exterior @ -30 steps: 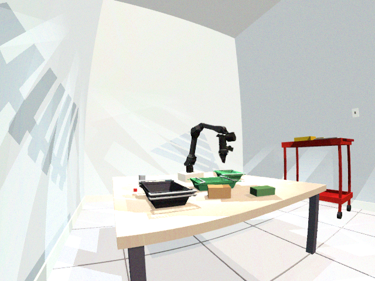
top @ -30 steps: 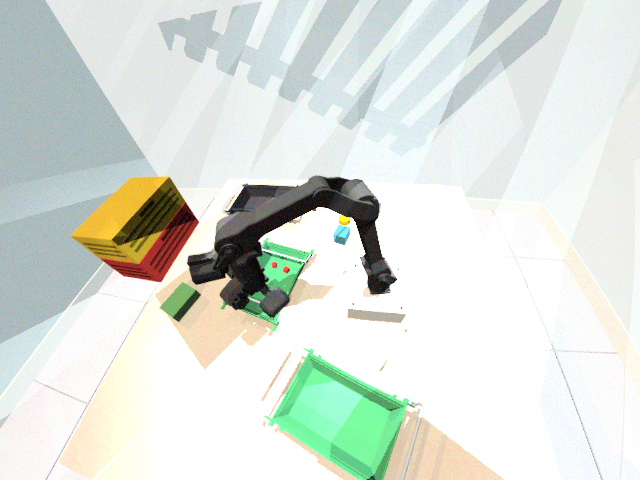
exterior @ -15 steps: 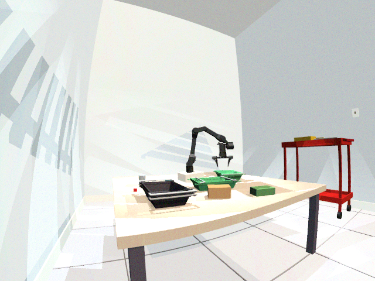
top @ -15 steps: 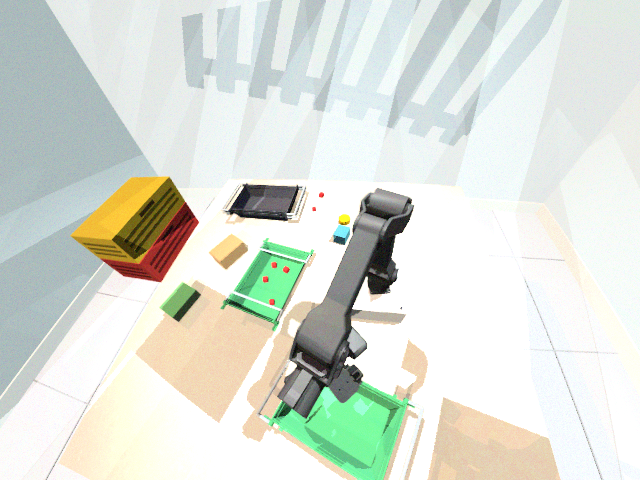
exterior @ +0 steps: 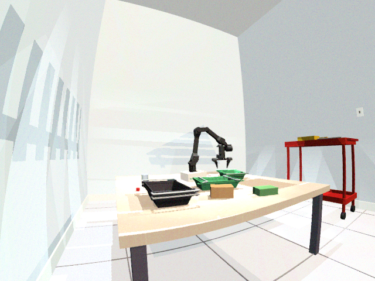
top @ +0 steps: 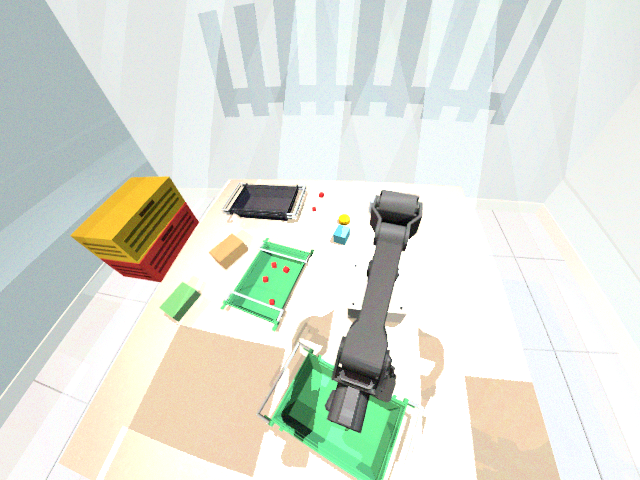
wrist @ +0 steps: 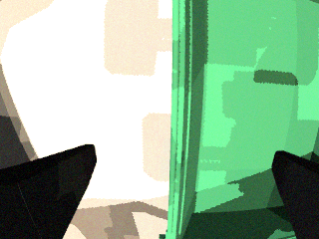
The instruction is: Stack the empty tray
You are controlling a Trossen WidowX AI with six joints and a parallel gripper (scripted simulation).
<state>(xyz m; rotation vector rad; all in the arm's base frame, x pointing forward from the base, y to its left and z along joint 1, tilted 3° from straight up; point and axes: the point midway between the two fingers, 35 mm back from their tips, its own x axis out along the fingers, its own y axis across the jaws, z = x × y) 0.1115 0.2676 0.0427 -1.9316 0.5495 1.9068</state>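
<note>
The loaded green tray [top: 281, 286] [exterior: 201, 184] holds several small red blocks. Its far bar [top: 284, 256] and near bar [top: 258, 302] both lie across its top. The empty green tray [top: 305, 387] [exterior: 231, 174] [wrist: 269, 115] stands apart from it, near the front in the top view; its bars are out over its ends. My gripper [exterior: 222, 167] [wrist: 187, 158] is wide open and empty, pointing down above the empty tray's edge. In the wrist view that tray's rim runs between the two fingers, with the tray's inside on the right. The arm hides the fingertips in the top view.
A black tray [top: 266, 200] [exterior: 169, 198] with wire bars stands at the table's far end. An orange-brown block [top: 228, 251] [exterior: 221, 191] and a green block [top: 179, 301] [exterior: 265, 190] lie beside the loaded tray. A blue block [top: 341, 235] and a yellow disc [top: 344, 219] lie near the arm.
</note>
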